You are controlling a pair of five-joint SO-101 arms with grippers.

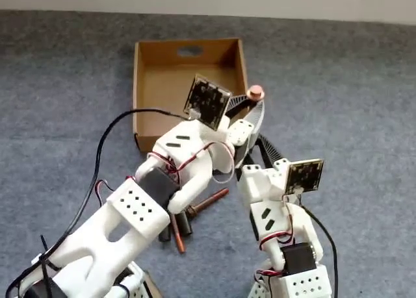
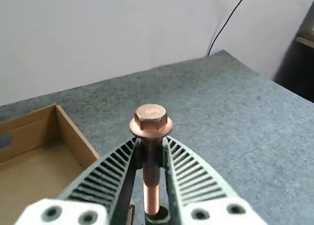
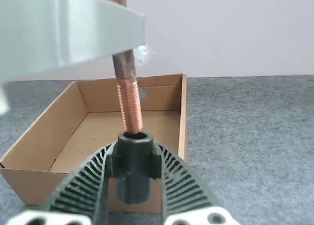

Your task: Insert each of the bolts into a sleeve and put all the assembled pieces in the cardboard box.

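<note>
My left gripper (image 2: 151, 142) is shut on a copper bolt (image 2: 151, 121), which it holds upright with the hex head up. In the high view this bolt's head (image 1: 255, 91) sits just right of the cardboard box (image 1: 144, 84). Just below, my right gripper (image 3: 133, 154) is shut on a black sleeve (image 3: 132, 178), also held upright. The bolt's threaded tip (image 3: 130, 107) reaches the sleeve's open mouth, in front of the empty box (image 3: 182, 114). In the high view the right gripper (image 1: 251, 156) lies under the left gripper (image 1: 251, 108).
Near the left arm, a loose copper bolt (image 1: 209, 201), a black sleeve (image 1: 186, 221) and another bolt (image 1: 177, 238) lie on the grey carpet. A black cable (image 1: 104, 145) loops to the left of the box. Open carpet stretches to the right.
</note>
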